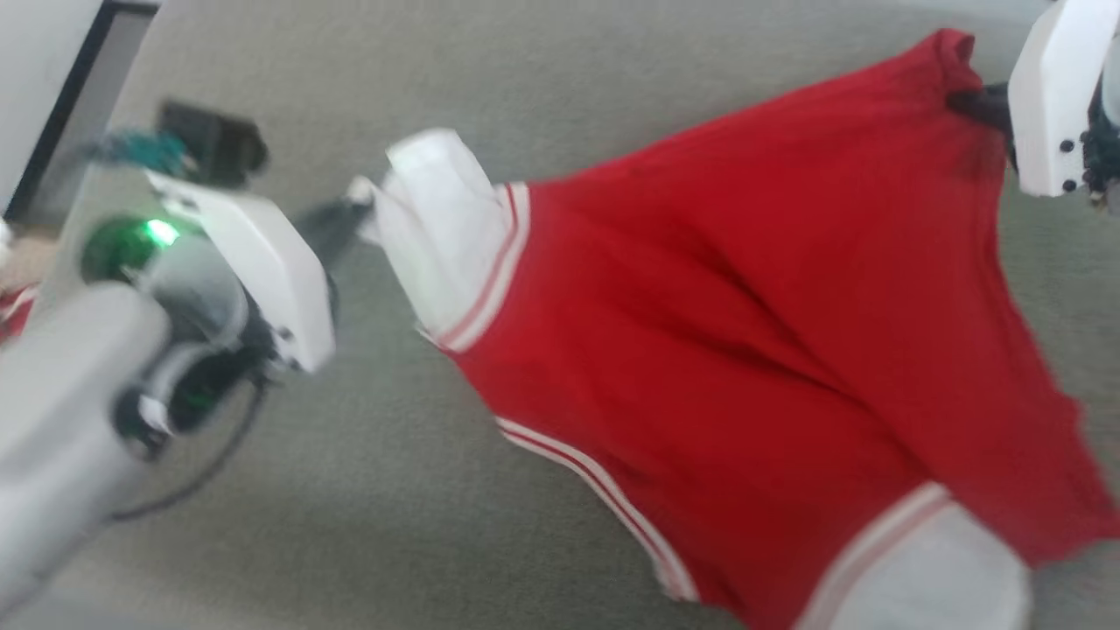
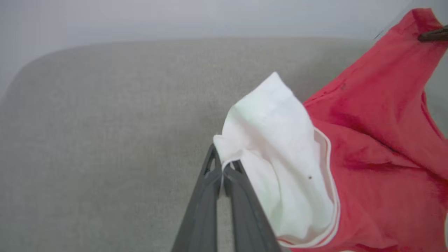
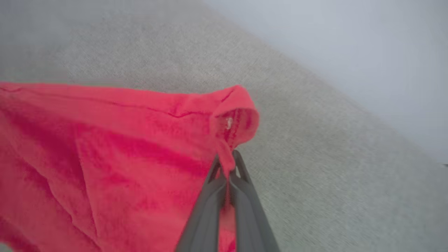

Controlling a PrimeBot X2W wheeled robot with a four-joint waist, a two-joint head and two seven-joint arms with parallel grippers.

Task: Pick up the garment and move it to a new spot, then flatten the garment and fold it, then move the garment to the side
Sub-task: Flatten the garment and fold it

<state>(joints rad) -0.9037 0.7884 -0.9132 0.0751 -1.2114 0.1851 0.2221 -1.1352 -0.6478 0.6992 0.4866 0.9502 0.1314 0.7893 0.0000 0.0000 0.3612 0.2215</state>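
The left gripper [image 2: 222, 171] and right gripper [image 3: 227, 171] are clenched on the garment [image 1: 744, 350] (white sleeve [image 2: 276, 147], red corner [image 3: 234, 112]); it should be kept evenly taut.

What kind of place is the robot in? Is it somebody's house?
Hard to say for sure. It looks like an indoor room, maybe a home: a grey cloth surface like a couch cushion, a plain pale wall behind it, and a red shirt held up over it.
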